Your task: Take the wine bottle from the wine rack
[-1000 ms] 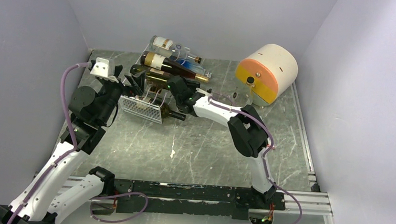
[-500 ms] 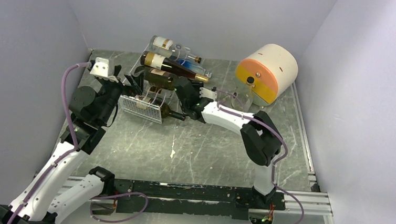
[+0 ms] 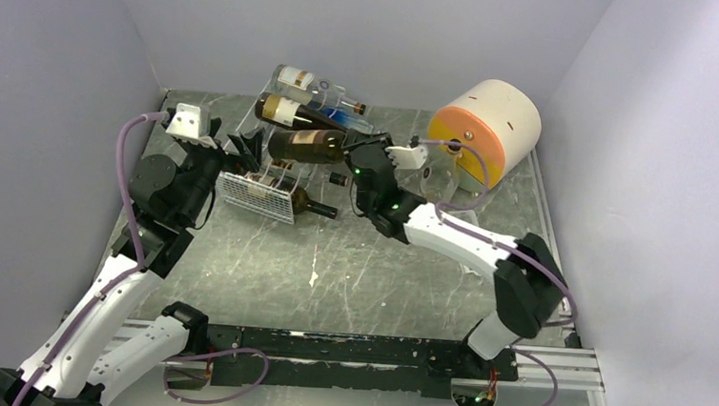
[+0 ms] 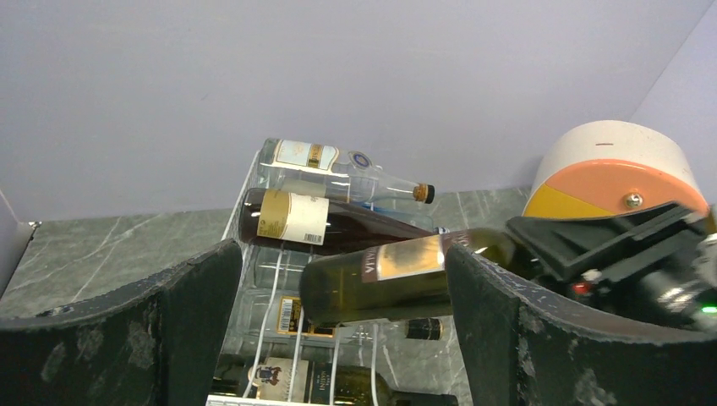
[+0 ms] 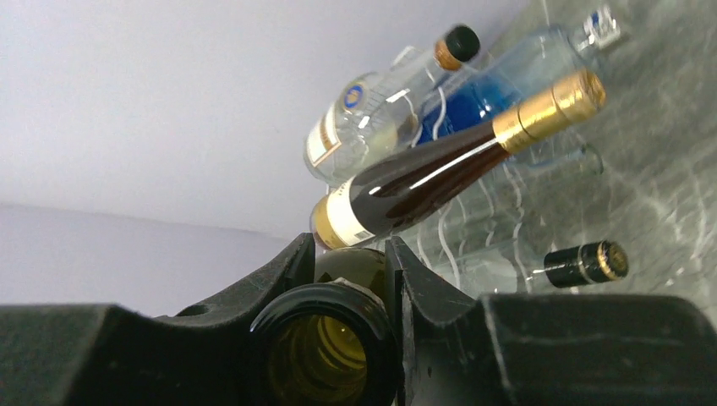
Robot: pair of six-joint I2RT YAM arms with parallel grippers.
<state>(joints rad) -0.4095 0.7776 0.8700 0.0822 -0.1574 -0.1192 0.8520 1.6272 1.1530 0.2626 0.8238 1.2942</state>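
Grey marbled table [image 3: 380, 271] and lilac walls framed the top view. The right gripper [image 3: 357, 157] was clenched on the neck of the wine bottle [image 3: 304, 146], which hung level just above the wine rack [image 3: 253, 196], apparently free of its wires. A second bottle [image 3: 310, 202] lay in the rack beneath. The left gripper [image 3: 241, 149] stood released at the rack's far-left end, near the bottle's base. An orange-faced drum [image 3: 483, 126] sat close behind the right wrist, so the way out to the right looked tight.

From the left wrist, both fingers [image 4: 182, 326] stood wide apart with nothing between them, and the olive bottle [image 4: 389, 275] crossed the gap above the wavy wires [image 4: 287, 338]. A gold-capped bottle [image 4: 330, 224] lay just behind it.

From the right wrist, the bottle's open mouth [image 5: 325, 355] sat seated between the two fingers [image 5: 279, 271], gripped along the neck.

Such a hold carries a long, heavy lever, so the grip probably needed to stay firm and the motion slow. Drawing the bottle up and toward the near side, kept level, would likely clear both the wires and the gold-capped neighbour.
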